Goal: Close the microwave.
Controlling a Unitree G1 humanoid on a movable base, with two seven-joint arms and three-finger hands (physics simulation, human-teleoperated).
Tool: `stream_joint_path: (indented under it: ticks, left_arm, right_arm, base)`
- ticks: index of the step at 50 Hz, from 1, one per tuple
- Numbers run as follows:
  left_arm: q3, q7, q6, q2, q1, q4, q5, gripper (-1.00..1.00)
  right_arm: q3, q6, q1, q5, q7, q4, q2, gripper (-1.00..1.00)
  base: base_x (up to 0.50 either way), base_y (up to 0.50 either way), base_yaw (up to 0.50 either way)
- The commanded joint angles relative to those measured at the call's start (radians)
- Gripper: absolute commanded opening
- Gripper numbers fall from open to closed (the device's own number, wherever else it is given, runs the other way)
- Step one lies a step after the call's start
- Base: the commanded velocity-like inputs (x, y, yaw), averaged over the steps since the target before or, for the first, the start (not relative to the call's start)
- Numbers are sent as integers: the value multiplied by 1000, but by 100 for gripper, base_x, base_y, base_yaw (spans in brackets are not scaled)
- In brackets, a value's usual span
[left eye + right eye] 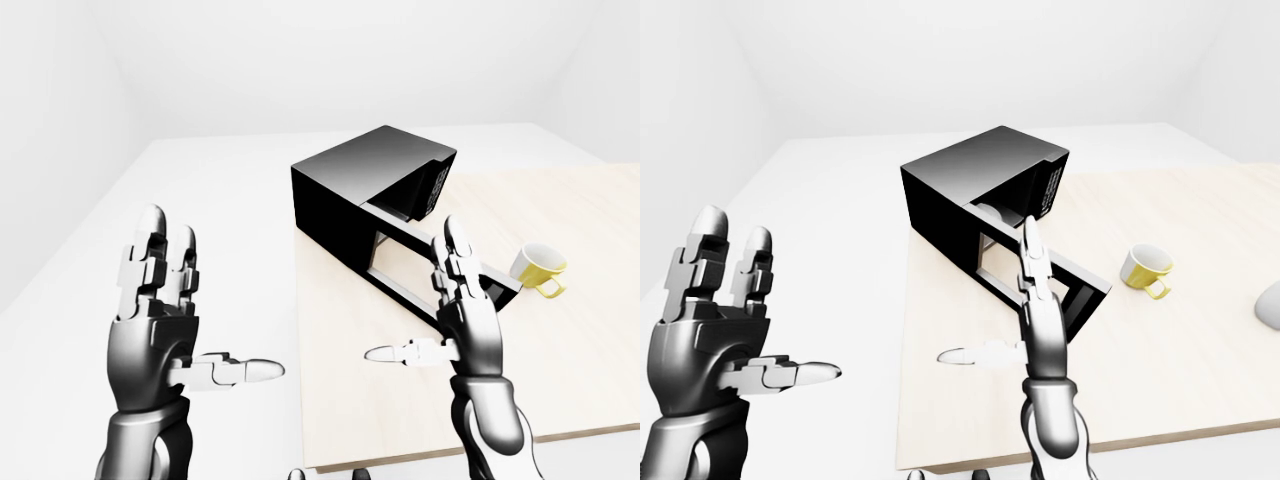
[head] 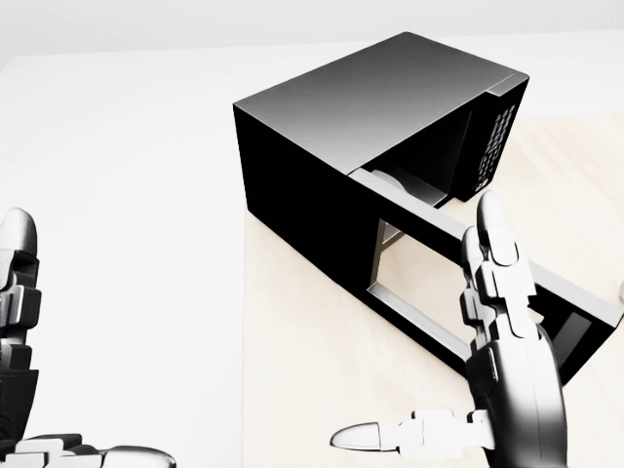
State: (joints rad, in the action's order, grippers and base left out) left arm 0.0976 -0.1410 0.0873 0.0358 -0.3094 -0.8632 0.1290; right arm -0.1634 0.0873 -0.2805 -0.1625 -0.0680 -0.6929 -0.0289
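White walls and a white floor surround a pale wooden table (image 1: 420, 400), whose left edge runs down the middle of the eye views. On its far left corner sits the black microwave (image 1: 365, 175), its door (image 2: 468, 283) swung wide open and reaching out toward the near right, the window pane showing table through it.

Both hands are raised with fingers spread and thumbs out, holding nothing. The left hand (image 1: 160, 300) hovers off the table to the left, over the floor. The right hand (image 1: 465, 310) stands upright just near of the door; whether a fingertip touches it cannot be told.

This looks like the approach step, with the door not yet pushed. The next move probably calls for the right hand to get behind the door's outer face and sweep it left and away, toward the microwave body.

A yellow mug (image 1: 540, 268) stands on the table right of the door's free end, seemingly outside the closing arc. Nothing visible blocks the opening.
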Motion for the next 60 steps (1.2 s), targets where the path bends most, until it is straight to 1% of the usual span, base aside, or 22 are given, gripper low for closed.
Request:
stream_joint_path:
  ticks: [1,11,12,14,15,17,18,19,22,23,25,26,29,32,52,56,60]
  left_arm:
    - [-2,2,0,-1,0,12,-1,100]
    - [-4,5,0,-3,1,1,-2,100]
    - [-4,4,0,-2,-1,1,-3,100]
    - [-2,5,0,-3,2,-7,-1,100]
    - [1,6,0,-4,5,-14,0,100]
    - [1,4,0,-2,3,-9,-1,100]
    - [1,5,0,-3,5,-14,-1,100]
    - [1,4,0,-2,6,-13,0,100]
    - [1,3,0,-2,5,-16,-1,100]
    - [-1,1,0,0,-1,-8,-3,100]
    - [-4,-2,0,1,-8,3,-4,100]
    - [-4,-2,0,1,-8,5,-4,100]
    - [-4,-1,0,1,-8,3,-2,100]
    - [-5,0,0,0,-8,7,-3,100]
    - [-14,3,0,-1,-11,9,-6,100]
    - [-18,7,0,-4,-11,-12,-7,100]
    - [-25,4,0,-2,-19,6,-12,100]
  right_arm:
    - [-10,0,13,-13,5,60,-1,100]
    - [-5,0,49,-18,5,176,8,100]
    - [-2,-1,60,-18,2,211,10,100]
    - [2,-11,70,-17,3,240,14,100]
    - [7,-22,81,-16,2,271,16,100]
    - [12,-31,91,-12,5,300,20,100]
    - [16,-41,101,-10,5,326,22,100]
    - [24,-59,118,-6,3,374,24,100]
    - [34,-85,138,-3,5,431,30,100]
    - [45,-105,150,9,1,463,35,100]
    - [53,-117,162,11,2,495,37,100]
    - [60,-129,174,16,0,525,38,100]
    - [69,-145,190,19,0,566,41,100]
    - [79,-173,214,21,-5,632,44,100]
    - [156,-175,391,97,-7,1062,39,100]
    - [164,-175,418,97,-16,1098,34,100]
    - [166,-175,425,98,-17,1091,32,100]
  base:
    - [0,0,0]
    - [0,0,0]
    - [0,0,0]
    - [0,0,0]
    - [0,0,0]
    - [0,0,0]
    - [0,0,0]
    - [0,0,0]
    - [0,0,0]
    - [0,0,0]
    - [0,0,0]
    - [0,0,0]
    - [0,0,0]
    - [0,0,0]
    - [0,0,0]
    - [0,0,0]
    - [0,0,0]
